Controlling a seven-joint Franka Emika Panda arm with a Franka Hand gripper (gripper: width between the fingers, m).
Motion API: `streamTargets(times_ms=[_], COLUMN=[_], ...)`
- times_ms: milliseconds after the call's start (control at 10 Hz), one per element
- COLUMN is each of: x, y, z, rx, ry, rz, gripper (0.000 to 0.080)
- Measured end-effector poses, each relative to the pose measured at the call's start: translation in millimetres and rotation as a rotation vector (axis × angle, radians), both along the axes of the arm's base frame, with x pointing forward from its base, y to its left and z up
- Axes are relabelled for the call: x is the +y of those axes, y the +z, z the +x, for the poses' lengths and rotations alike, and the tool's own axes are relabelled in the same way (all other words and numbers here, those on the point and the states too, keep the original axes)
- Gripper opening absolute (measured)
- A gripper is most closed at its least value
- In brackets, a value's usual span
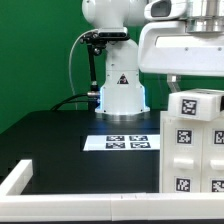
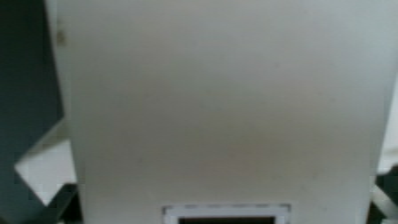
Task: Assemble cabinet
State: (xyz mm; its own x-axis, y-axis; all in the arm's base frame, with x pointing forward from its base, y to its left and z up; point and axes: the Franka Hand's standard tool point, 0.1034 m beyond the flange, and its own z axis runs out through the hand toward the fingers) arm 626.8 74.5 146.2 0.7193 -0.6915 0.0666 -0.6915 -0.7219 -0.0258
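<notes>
The white cabinet body (image 1: 192,145) stands upright at the exterior view's right, with square black-and-white tags on its faces. My gripper (image 1: 195,84) hangs straight above it, and its fingers hold the separate white cabinet top over the body. In the wrist view a blurred white panel of the cabinet top (image 2: 222,100) fills the space between my dark fingertips (image 2: 54,205) at the frame's corners. A tag edge (image 2: 226,214) shows on the panel. My gripper (image 2: 222,205) looks closed on this panel. No other smaller cabinet pieces are in view.
The marker board (image 1: 127,141) lies flat on the black table in front of the white robot base (image 1: 120,92). A white rail (image 1: 85,198) borders the table's front and left edge. A green wall stands behind.
</notes>
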Motion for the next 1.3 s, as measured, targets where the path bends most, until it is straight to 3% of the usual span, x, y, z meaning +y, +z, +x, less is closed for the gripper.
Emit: streamTargets(times_ms=[100,200,600,900,1300], x=[1.3,2.7,3.0,1.1,1.4], y=[0.3,0.8,-0.2,-2.9,-2.7], z=[0.8,0.8,0.9,1.9,2.3], rx=[-0.004,0.004,0.003,-0.012,-0.018], ry=[-0.187,-0.245,-0.515,-0.927,-1.097], rz=[0.046,0.061,0.082,0.141,0.161], gripper=[0.0538,0.0538,0.0538,0.0538,0.0538])
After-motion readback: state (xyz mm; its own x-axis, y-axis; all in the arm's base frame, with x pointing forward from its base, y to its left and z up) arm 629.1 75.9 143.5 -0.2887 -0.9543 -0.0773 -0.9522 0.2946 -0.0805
